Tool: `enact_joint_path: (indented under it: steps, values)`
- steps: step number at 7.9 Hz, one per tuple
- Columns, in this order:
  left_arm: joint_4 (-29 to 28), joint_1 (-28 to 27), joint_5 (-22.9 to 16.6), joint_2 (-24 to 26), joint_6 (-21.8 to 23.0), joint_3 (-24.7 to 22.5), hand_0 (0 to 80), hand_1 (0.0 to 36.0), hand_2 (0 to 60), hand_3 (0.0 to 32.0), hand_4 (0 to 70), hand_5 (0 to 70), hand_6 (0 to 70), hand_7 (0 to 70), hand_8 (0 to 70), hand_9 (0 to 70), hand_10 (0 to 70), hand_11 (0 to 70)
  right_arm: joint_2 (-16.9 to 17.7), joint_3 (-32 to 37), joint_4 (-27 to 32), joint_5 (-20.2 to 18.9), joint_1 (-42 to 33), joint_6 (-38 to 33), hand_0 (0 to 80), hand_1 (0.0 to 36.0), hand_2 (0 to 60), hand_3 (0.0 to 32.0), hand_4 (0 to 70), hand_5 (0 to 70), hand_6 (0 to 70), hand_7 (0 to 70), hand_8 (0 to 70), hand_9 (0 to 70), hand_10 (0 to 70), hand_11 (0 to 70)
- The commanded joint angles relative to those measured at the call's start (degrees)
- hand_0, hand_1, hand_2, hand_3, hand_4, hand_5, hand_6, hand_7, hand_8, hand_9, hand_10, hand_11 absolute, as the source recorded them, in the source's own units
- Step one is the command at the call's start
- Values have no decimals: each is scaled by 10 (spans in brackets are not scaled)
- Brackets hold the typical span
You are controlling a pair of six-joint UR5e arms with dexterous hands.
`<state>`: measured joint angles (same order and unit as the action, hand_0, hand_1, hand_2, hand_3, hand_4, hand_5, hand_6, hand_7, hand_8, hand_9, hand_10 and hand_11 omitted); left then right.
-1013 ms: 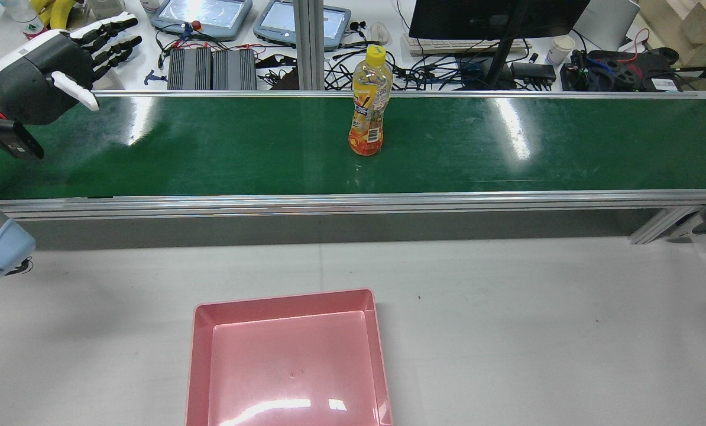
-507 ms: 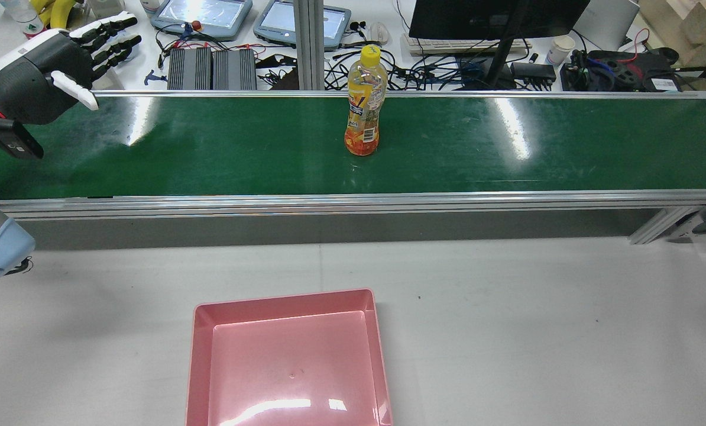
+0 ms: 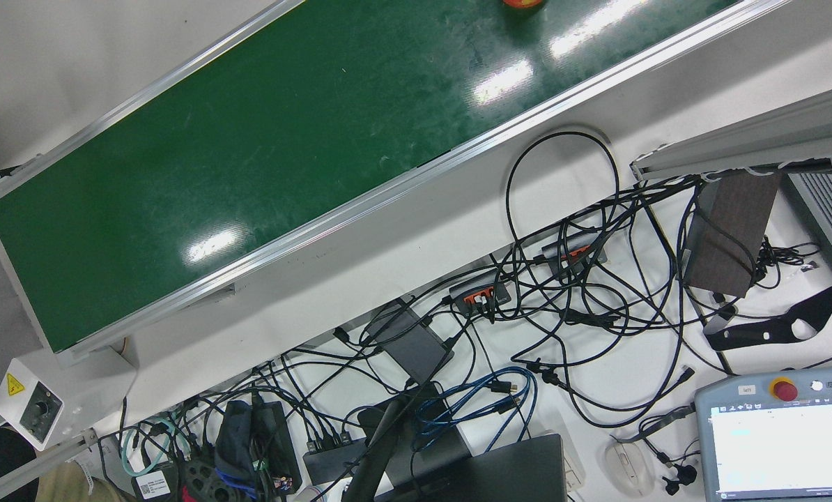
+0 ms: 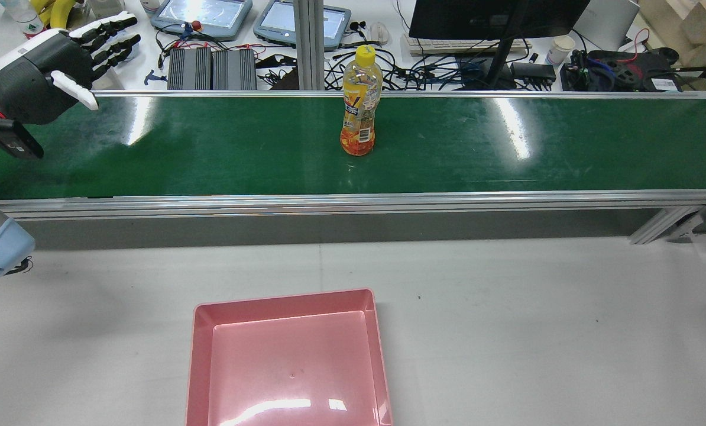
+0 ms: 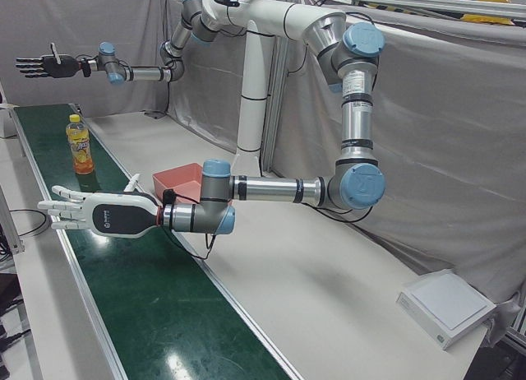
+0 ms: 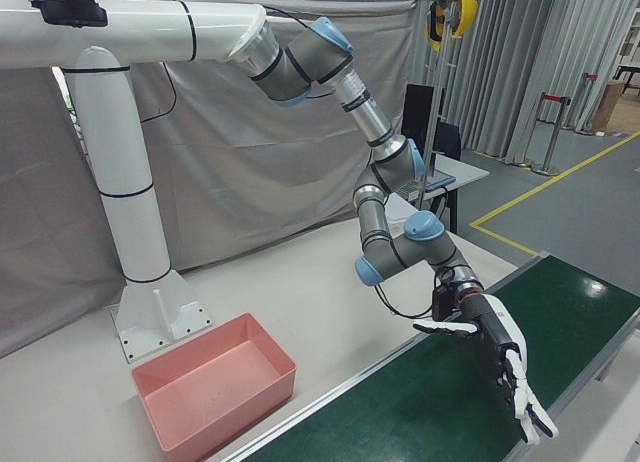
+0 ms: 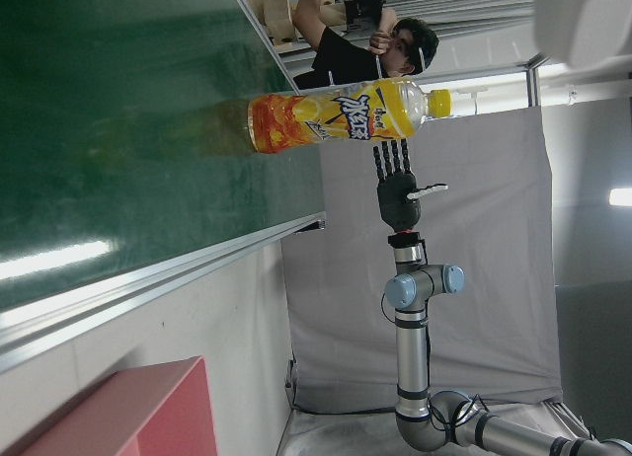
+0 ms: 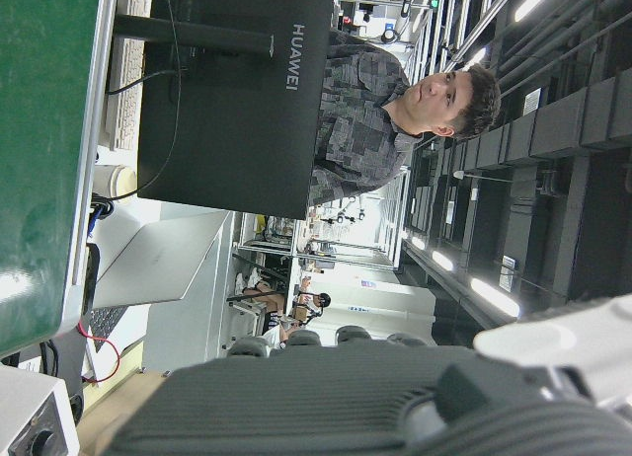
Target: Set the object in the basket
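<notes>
An orange drink bottle [image 4: 359,103] with a yellow cap stands upright on the green conveyor belt [image 4: 211,148], near the middle of the rear view. The bottle [image 5: 79,147] also shows far down the belt in the left-front view. My left hand [image 4: 39,71] hovers open over the belt's left end, fingers spread, far from the bottle. The left hand view looks along the belt at the bottle [image 7: 341,118], with my right hand [image 7: 398,192] open beyond it. That right hand [image 6: 495,357] hangs over the other end, holding nothing. The empty pink basket [image 4: 288,367] sits on the white table.
Cables, teach pendants and a monitor [image 4: 495,15] crowd the desk behind the belt. A belt control box [image 3: 29,404] sits at the belt's end. A person [image 8: 395,101] stands beyond the monitor. A white box [image 5: 448,306] lies at a table corner.
The bottle has moved a little to the left along the belt in the rear view, toward my left hand. The left hand has stayed where it was.
</notes>
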<state>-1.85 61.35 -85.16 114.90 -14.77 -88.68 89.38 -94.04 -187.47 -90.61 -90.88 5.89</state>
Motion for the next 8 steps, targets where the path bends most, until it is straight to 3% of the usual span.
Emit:
enact_joint_path:
  steps: [1,8]
  values:
    - [0,-1,0,0,0,0,635,41,0,18,131,147,0,16,77,101,15,37,0,0,0,0,0,1,0,0,0,0,0,0,0,0,0,0,0,0]
    - [0,-1,0,0,-1,1,631,39,0,12,133,150,0,15,75,98,16,39,0,-1,0,0,-1,0,0,0,0,0,0,0,0,0,0,0,0,0]
